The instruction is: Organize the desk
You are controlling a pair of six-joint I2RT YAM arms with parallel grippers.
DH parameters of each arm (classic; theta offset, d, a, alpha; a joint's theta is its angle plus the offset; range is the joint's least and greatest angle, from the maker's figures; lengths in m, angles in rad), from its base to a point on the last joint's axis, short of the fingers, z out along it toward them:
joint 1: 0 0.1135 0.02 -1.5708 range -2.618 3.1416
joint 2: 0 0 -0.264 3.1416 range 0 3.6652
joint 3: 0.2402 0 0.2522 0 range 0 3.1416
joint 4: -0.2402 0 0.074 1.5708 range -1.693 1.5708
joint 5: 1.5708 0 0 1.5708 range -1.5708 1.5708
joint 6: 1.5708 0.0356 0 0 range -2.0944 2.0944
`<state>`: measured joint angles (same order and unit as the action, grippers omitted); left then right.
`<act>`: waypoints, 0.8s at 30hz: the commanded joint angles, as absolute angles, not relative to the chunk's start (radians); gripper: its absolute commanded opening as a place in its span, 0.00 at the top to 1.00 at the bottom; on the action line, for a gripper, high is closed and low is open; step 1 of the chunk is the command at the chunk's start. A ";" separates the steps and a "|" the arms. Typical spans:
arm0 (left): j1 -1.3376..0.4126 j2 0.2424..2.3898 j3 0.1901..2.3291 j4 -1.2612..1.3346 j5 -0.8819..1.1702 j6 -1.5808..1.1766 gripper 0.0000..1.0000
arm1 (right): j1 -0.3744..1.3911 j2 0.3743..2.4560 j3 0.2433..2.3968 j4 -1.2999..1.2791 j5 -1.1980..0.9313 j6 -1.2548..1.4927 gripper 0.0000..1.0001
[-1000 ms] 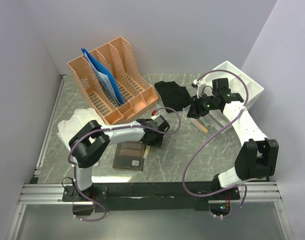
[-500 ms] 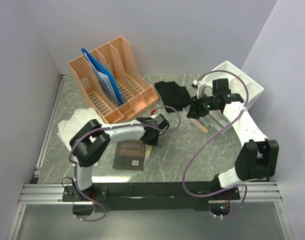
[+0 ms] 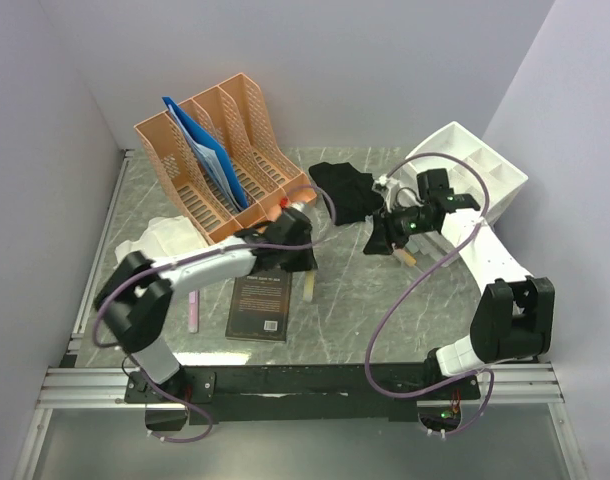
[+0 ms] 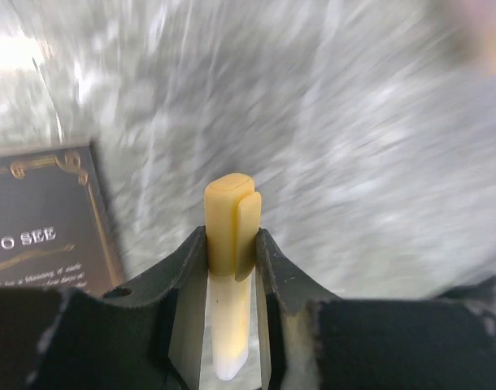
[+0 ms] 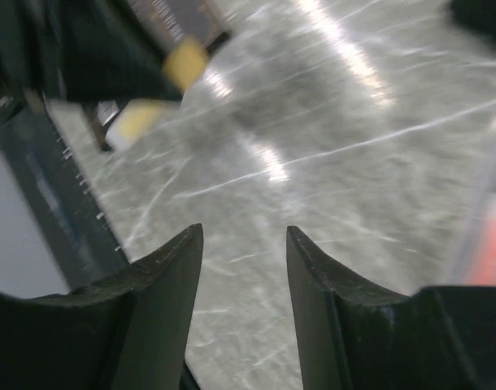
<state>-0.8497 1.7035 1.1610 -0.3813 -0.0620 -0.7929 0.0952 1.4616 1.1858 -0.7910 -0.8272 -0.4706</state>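
Observation:
The desk (image 3: 385, 310) is a grey-green marble top. My left gripper (image 3: 301, 266) is shut on a yellow highlighter (image 3: 311, 287) and holds it just right of a dark book (image 3: 261, 305). In the left wrist view the highlighter (image 4: 231, 236) stands between my fingers (image 4: 191, 268), with the book (image 4: 45, 236) at the left. My right gripper (image 3: 375, 243) is open and empty over bare desk, beside a black cloth (image 3: 345, 190). In the right wrist view its fingers (image 5: 171, 268) are apart above the marble (image 5: 313, 162).
An orange file organiser (image 3: 225, 160) with blue folders stands at the back left. A white tray (image 3: 470, 165) sits at the back right. A pink highlighter (image 3: 192, 311) and white crumpled material (image 3: 160, 240) lie at the left. A pen (image 3: 407, 256) lies near my right gripper.
My left arm has swung its elbow out to the left, uncovering the pink highlighter, and carries the yellow highlighter. My right gripper has moved left and lower.

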 commanded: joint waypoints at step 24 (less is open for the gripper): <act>-0.755 1.532 1.055 0.202 0.008 -1.285 0.99 | 0.278 1.637 1.258 -0.603 -1.304 -0.002 0.31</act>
<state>-0.7502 1.5219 1.0637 0.1200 -0.0006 -1.2472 0.2474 1.6524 1.2392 -0.7132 -1.2568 -0.1444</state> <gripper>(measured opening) 0.296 0.695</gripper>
